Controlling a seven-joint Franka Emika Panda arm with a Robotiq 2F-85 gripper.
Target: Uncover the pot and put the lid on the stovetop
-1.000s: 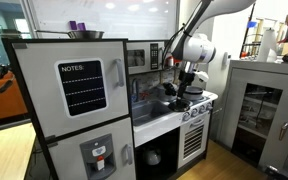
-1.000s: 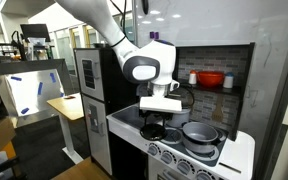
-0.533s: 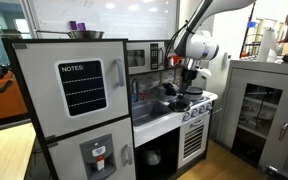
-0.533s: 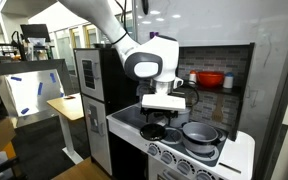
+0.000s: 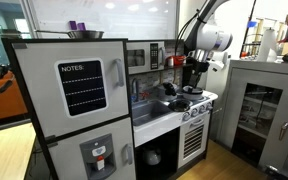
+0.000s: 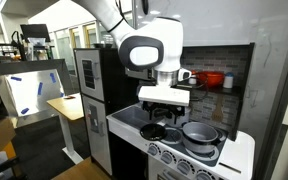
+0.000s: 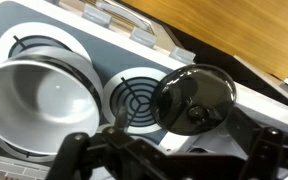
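Observation:
The small silver-grey pot (image 7: 39, 95) stands uncovered on the white stovetop (image 7: 134, 60), its inside bare. The dark round lid (image 7: 192, 95) lies flat on the stovetop beside the pot, partly over a black burner ring (image 7: 132, 100), knob up. My gripper (image 7: 172, 147) is open and empty, hanging above the lid with its fingers wide apart. In an exterior view my gripper (image 6: 165, 96) is well above the lid (image 6: 154, 131) and the pot (image 6: 199, 133). In an exterior view my gripper (image 5: 193, 72) hangs over the stovetop (image 5: 198, 102).
A red bowl (image 6: 210, 79) sits on the shelf behind the range. Knobs (image 6: 180, 160) line the stove's front edge. A toy fridge (image 5: 74, 110) with a steel pan (image 5: 84, 34) on top stands beside the sink counter (image 5: 149, 112).
My gripper has risen at a slant away from the stovetop. The lid stays lying beside the pot, which has not moved.

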